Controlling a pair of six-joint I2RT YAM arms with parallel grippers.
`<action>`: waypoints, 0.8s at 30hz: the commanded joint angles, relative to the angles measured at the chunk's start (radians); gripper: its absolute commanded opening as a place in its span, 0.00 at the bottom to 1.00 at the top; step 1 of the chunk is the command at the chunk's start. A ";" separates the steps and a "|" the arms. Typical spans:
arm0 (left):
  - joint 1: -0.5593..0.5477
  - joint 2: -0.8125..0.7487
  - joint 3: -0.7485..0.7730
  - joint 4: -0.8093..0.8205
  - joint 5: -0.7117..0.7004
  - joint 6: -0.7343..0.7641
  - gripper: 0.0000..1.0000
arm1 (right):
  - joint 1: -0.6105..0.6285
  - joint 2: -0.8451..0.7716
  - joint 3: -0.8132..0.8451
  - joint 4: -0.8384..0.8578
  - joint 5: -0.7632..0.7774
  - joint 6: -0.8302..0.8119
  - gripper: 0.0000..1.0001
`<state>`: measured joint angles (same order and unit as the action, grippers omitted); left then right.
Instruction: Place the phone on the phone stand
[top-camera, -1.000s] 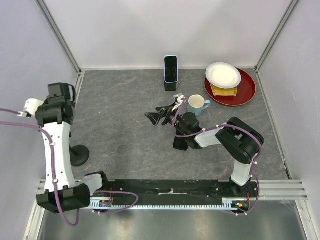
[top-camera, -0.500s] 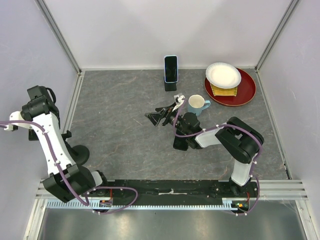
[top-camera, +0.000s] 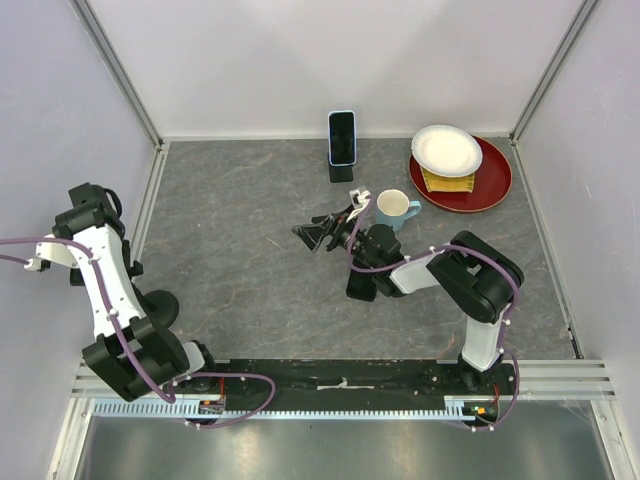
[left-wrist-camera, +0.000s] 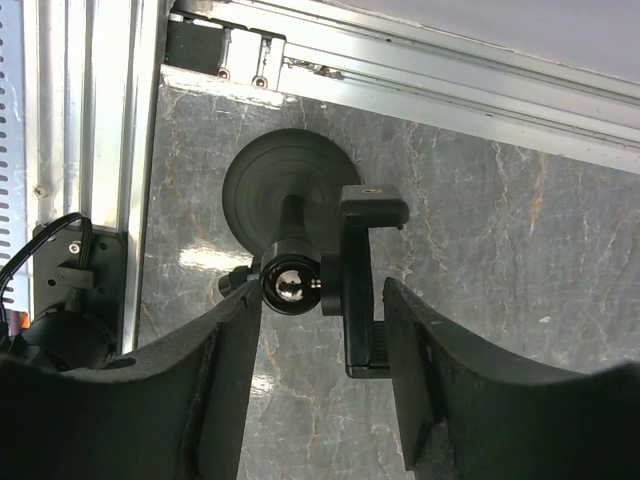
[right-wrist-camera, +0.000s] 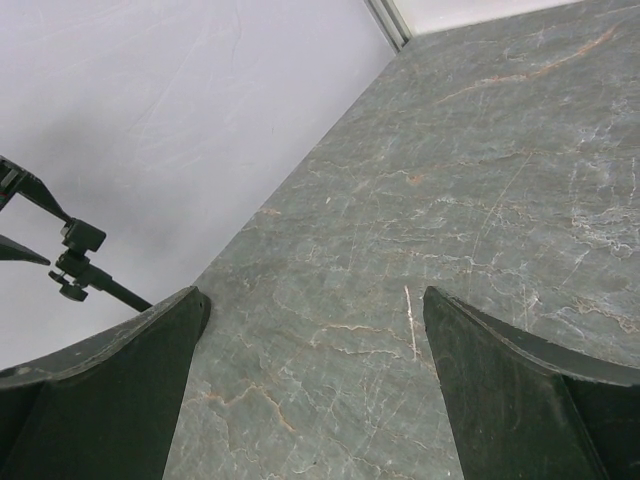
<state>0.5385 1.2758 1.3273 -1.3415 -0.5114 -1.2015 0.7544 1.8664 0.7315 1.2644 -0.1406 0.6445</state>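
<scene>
Grey stone table (top-camera: 230, 220); phone (top-camera: 342, 136), seemingly docked, in overhead view only; left tool (left-wrist-camera: 322, 305), right tool (right-wrist-camera: 315, 305) released.

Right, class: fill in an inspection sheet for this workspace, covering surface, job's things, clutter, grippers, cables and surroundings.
Surface: grey marbled table.
Job's things: phone upright on a small black support by the far wall; phone stand with clamp at near left, holding nothing.
Clutter: blue mug; white dish and yellow pad on a red plate.
Grippers: left gripper jaws open, pointed at the phone stand; right gripper jaws open, empty.
Cables: purple cables along both arms.
Surroundings: white walls, aluminium frame posts.
</scene>
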 joint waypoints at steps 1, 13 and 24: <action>0.009 -0.010 -0.019 -0.082 -0.033 -0.058 0.57 | -0.012 0.016 0.014 0.078 -0.025 0.032 0.98; 0.012 -0.012 -0.066 -0.048 -0.009 -0.050 0.42 | -0.030 0.037 0.017 0.109 -0.047 0.072 0.98; 0.012 -0.026 -0.094 -0.008 0.019 -0.003 0.02 | -0.036 0.040 0.014 0.115 -0.048 0.078 0.98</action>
<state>0.5419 1.2465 1.2739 -1.3170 -0.5171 -1.2079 0.7223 1.8996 0.7315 1.2865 -0.1726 0.7105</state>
